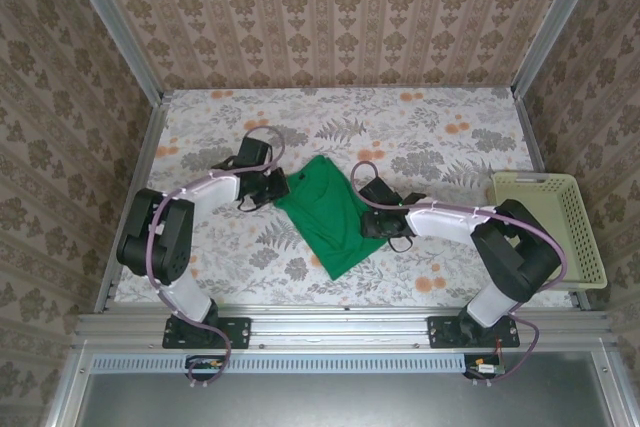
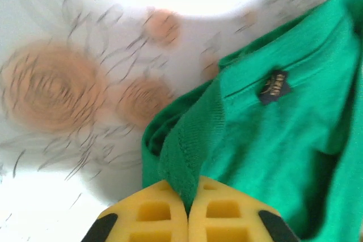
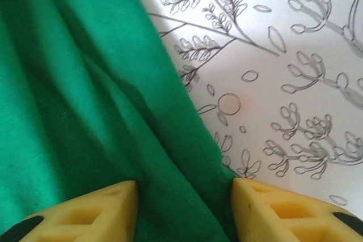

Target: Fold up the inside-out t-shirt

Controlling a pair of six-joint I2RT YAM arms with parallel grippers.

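Note:
The inside-out t-shirt (image 1: 325, 212) lies mostly flat in a long green four-sided shape at the middle of the table. My left gripper (image 1: 278, 187) is at the shirt's upper left corner. In the left wrist view, that gripper (image 2: 188, 196) is shut on the ribbed collar band of the t-shirt (image 2: 272, 145), and a dark neck label (image 2: 274, 86) faces up. My right gripper (image 1: 368, 222) sits at the shirt's right edge. It (image 3: 184, 191) stands open, its yellow fingers (image 3: 108, 202) straddling a fold of the t-shirt (image 3: 74, 83) on the tabletop.
A pale yellow-green plastic basket (image 1: 560, 227) stands at the table's right edge. The flower-patterned tabletop (image 1: 430, 137) has bare room behind and in front of the shirt. Patterned walls close in the back and both sides.

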